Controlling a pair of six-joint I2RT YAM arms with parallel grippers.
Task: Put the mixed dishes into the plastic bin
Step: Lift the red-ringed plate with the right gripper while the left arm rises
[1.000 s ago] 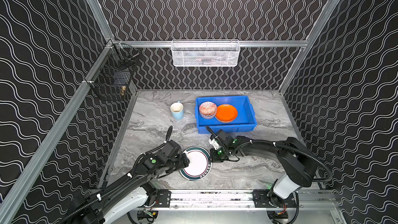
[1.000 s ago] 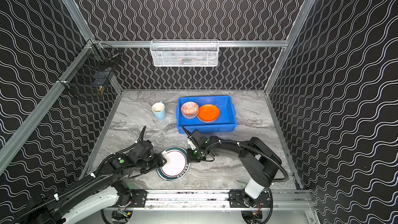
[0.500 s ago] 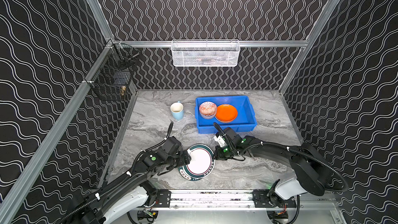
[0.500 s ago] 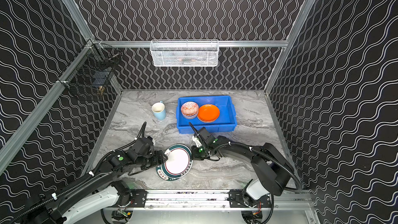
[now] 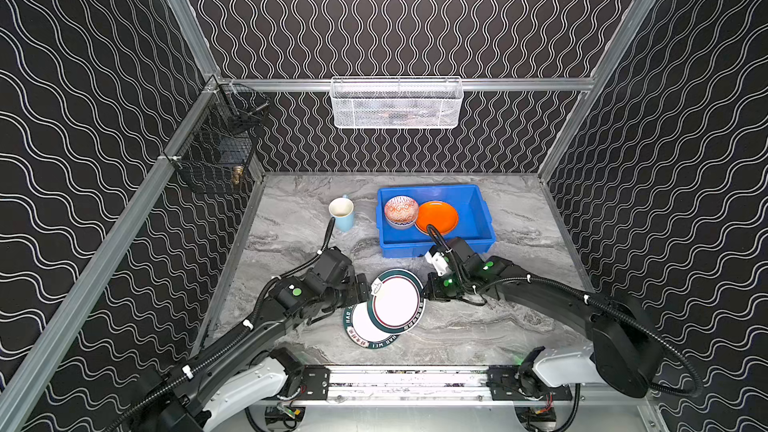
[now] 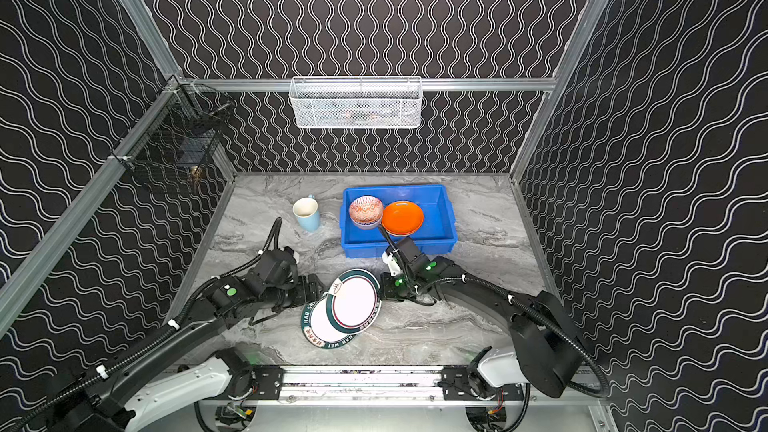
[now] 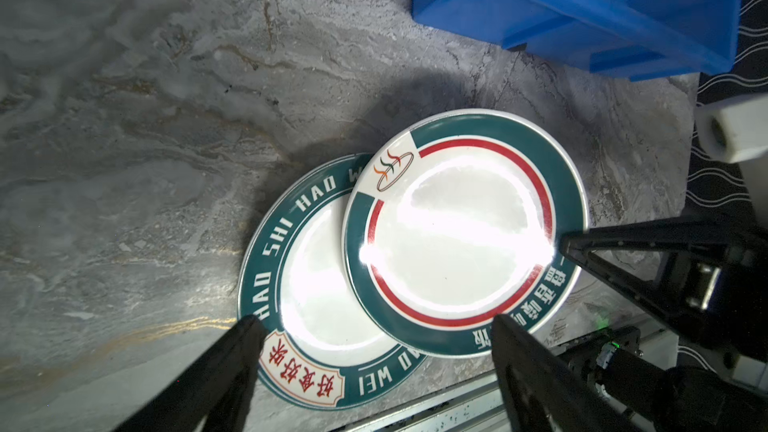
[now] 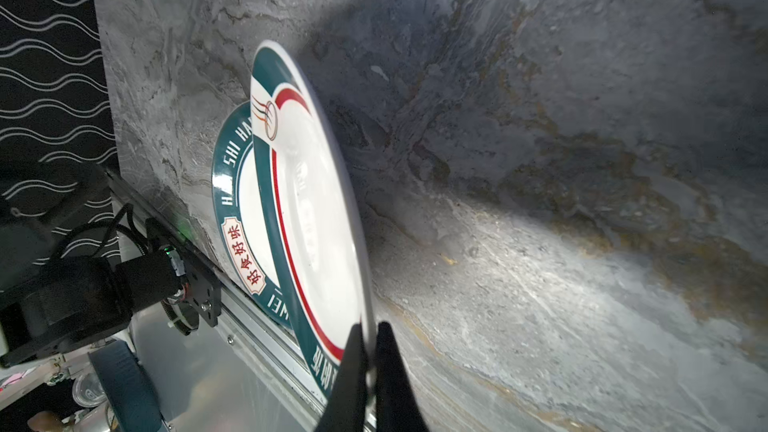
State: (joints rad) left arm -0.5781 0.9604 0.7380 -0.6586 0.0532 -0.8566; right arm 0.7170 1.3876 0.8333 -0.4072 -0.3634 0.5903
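Both top views show the marble table (image 5: 291,218) with the blue bin (image 5: 399,248) toward its back, already holding the orange plate (image 5: 438,217) and the bowl (image 5: 401,211). The mug (image 5: 343,214) stands just left of the bin. Nearer the front, two green-rimmed plates overlap: the lower plate (image 7: 316,284) lies flat and the upper plate (image 7: 457,234) tilts above it. The right gripper (image 8: 370,334) is clamped on the upper plate's rim. The left gripper (image 7: 374,322) gapes wide just beside the plates, holding nothing. The plates look stiff, glazed and breakable, probably slippery, so a one-edge pinch may let one swing. A deep hold on the rim seems safest.
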